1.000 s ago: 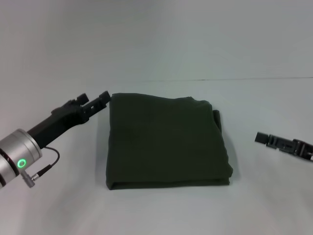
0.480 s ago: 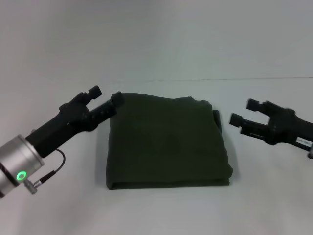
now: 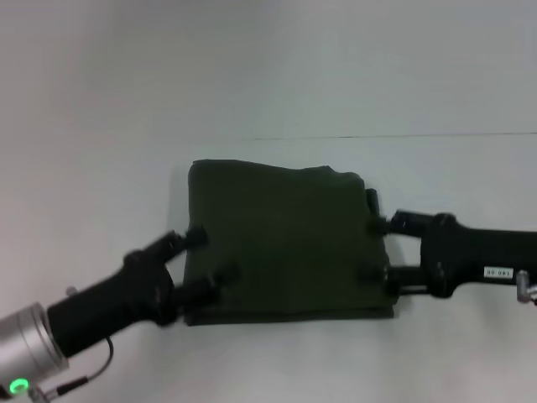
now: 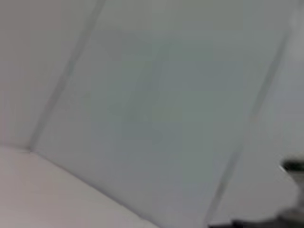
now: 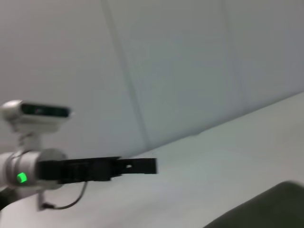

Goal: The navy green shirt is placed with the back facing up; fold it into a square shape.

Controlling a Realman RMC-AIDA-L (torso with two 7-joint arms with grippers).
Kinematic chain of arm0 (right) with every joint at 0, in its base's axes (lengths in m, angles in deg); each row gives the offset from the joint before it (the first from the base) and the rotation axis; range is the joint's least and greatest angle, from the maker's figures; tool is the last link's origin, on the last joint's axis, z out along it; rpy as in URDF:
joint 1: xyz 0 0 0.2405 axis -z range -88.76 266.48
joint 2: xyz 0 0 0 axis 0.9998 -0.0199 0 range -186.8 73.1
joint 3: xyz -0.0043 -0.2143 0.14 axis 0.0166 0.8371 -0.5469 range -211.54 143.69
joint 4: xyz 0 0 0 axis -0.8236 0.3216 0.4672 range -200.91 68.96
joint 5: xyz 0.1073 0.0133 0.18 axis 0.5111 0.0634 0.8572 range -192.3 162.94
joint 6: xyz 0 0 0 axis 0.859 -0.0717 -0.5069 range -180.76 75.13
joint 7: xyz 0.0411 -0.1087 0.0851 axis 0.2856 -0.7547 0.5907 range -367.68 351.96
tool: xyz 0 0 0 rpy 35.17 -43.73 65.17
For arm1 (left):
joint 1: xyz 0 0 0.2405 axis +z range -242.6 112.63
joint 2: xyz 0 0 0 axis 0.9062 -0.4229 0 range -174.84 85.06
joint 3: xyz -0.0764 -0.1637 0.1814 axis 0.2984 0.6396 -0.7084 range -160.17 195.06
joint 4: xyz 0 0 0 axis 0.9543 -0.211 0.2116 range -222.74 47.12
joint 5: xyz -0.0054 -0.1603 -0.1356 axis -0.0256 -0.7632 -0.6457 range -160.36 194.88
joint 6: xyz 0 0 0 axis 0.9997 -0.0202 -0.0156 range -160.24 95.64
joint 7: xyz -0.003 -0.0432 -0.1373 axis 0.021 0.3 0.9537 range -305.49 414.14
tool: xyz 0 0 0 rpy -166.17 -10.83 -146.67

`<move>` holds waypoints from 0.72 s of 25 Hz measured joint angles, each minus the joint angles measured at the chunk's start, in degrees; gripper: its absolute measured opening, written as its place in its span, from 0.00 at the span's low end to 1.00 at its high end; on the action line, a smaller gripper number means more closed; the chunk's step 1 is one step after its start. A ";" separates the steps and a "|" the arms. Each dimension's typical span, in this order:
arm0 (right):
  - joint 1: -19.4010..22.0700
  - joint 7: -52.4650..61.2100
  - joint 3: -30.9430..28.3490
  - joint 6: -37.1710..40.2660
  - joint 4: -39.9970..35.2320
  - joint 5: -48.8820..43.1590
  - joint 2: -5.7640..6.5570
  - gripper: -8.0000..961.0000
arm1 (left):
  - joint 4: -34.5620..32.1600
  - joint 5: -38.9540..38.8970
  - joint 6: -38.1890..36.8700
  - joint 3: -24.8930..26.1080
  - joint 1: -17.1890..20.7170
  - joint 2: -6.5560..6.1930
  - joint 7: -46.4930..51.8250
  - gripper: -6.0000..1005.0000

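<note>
From the head view, both arms have closed in since half a second ago: the left gripper (image 3: 208, 256) now sits at the near-left edge of the navy green shirt (image 3: 285, 239), fingers spread apart, and the right gripper (image 3: 370, 249) is at its right edge, fingers also apart, with the shirt lying folded into a rough square mid white table (image 3: 101, 185). Left wrist view mostly shows blank wall. The right wrist view catches the left gripper (image 5: 142, 165) across the table and a shirt corner (image 5: 266, 209).

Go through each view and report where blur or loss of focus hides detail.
Head view: the folded dark olive-green cotton shirt is soft-edged and both the left gripper and right gripper are smeared. Left wrist view: entirely blurred, pale wall panels, a strip of white table and part of the other arm. Right wrist view: mildly soft, though the left arm stays recognisable.
</note>
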 joint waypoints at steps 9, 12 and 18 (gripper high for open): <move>0.24 3.46 1.24 2.93 -0.18 -5.73 1.03 0.94 | -0.26 6.99 -1.25 0.19 0.06 -0.11 0.64 0.93; 0.51 3.45 1.27 2.88 0.04 -5.77 1.03 0.94 | -0.28 7.32 -1.52 0.15 0.07 -0.13 0.65 0.93; 0.50 3.67 1.23 2.72 0.21 -5.79 0.75 0.94 | -0.28 7.40 -1.64 0.13 -0.26 -0.23 0.65 0.93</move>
